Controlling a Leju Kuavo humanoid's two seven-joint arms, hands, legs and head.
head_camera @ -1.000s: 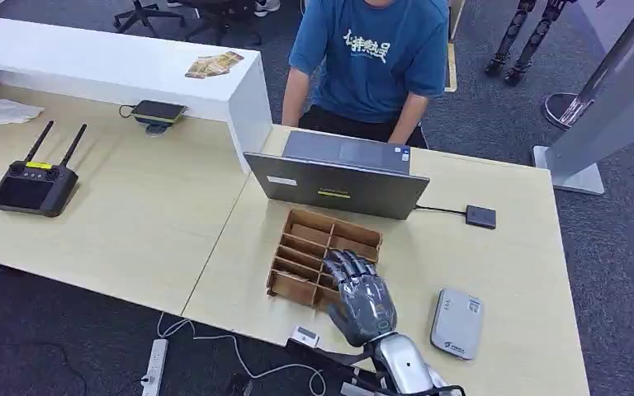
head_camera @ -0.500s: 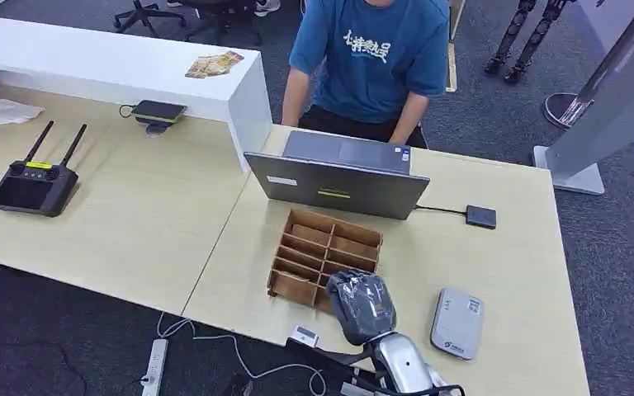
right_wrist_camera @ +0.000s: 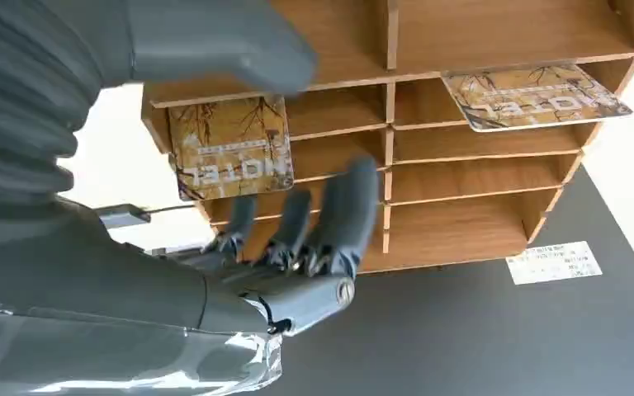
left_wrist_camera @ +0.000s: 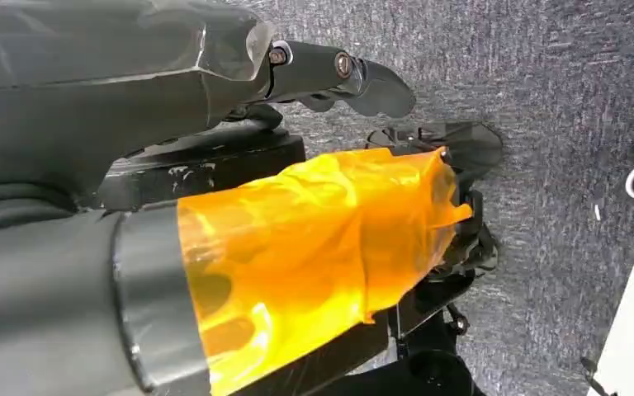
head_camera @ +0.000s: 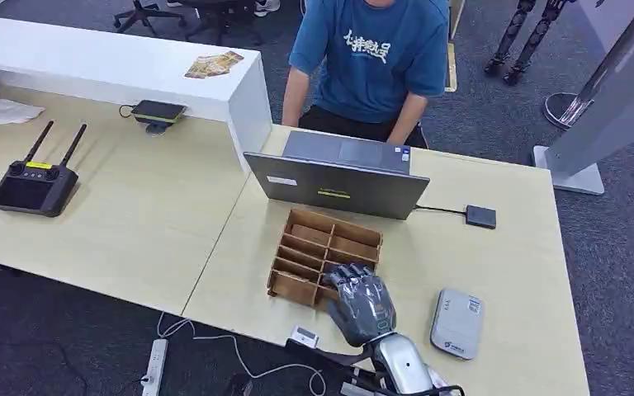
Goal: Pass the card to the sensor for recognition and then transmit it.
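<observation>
**Grey hand poised over the card rack, nothing picked yet**

Grey and ribbed, the right hand hung over the near corner of the wooden rack, fingers spread and slightly curled, thumb apart, holding nothing. From the right wrist, a patterned card lay in the slot nearest the hand, between thumb and fingers but not pinched, and a second card sat in a slot further along. The left hand hung down by the floor, apparently empty, though I could not tell how far its fingers were closed.

Beyond the rack stood a laptop with a person in a blue shirt behind it, and a small black sensor cabled to it on the desk.

To my eye this was the picking step. Next the fingers needed to close on the near card's edge and lift it out before carrying it across to the sensor.
</observation>
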